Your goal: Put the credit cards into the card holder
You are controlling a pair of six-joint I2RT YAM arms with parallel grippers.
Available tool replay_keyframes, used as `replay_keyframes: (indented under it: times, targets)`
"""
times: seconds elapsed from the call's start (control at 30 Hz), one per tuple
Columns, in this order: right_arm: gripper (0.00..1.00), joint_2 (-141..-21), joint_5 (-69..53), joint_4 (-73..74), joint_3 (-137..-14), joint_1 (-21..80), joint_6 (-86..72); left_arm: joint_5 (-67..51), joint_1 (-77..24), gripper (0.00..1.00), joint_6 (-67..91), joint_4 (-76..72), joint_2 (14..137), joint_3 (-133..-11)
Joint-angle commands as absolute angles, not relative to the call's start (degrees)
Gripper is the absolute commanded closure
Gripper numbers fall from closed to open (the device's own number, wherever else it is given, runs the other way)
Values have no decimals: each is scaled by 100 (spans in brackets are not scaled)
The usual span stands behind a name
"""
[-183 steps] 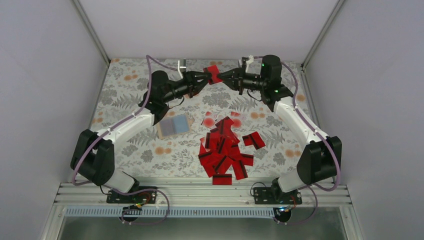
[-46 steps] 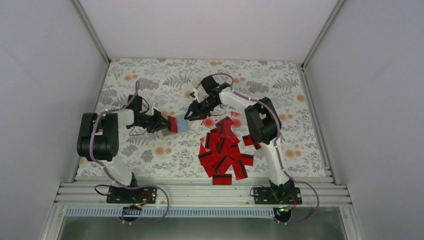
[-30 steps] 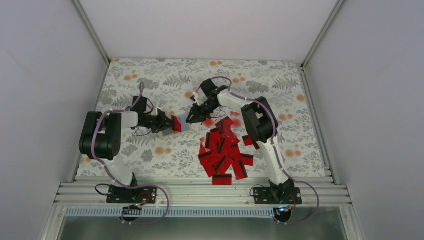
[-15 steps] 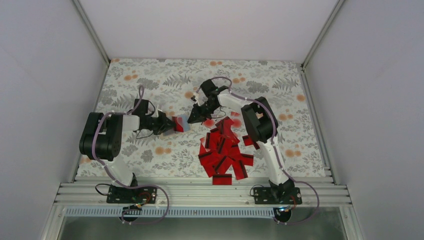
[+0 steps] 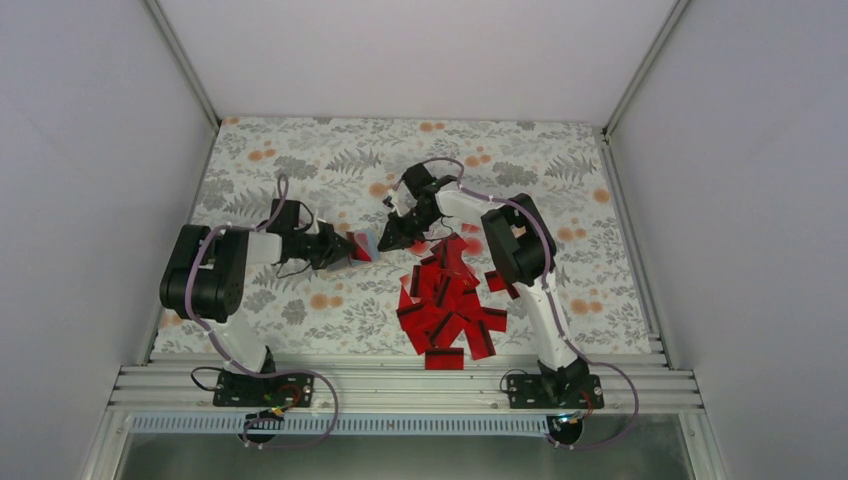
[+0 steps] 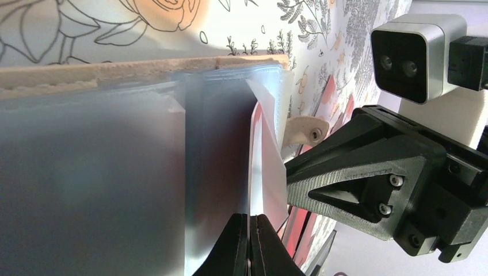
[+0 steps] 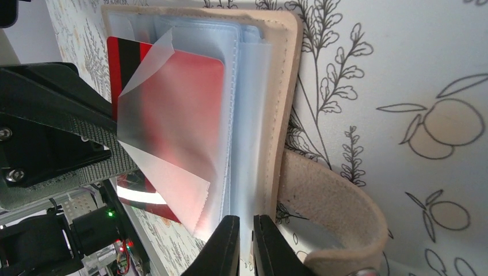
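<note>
The left fingers point(image 6: 233, 253) grip one credit card point(image 7: 172, 92) — partly under a clear sleeve point(image 7: 167, 149) of the card holder point(image 7: 285, 86) on the tabletop point(image 5: 560, 200). The right fingers point(image 7: 227, 247) pinch the holder's sleeve edge.

No legible text anywhere

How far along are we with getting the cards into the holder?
Done: no card seen fully seated yet. In hand: the left hand pinches one red card, partly under a clear sleeve of the card holder, which the right hand steadies. Left: the pile of cards.
</note>
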State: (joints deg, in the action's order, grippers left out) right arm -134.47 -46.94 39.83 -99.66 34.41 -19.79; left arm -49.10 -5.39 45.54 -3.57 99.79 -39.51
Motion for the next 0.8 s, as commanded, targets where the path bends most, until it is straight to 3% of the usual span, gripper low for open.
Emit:
replay_keyframes:
  times: [0.0,0.77]
  targets:
    - [92,-13573,-4781,3885,-9914,3424,-1831,-4806,-613,98,4851,-473,9994,-3952]
    - [93,-13592,-4878,3809,-9760,3419,-1783,-4635,-811,92,4953,-822,10150,-3931]
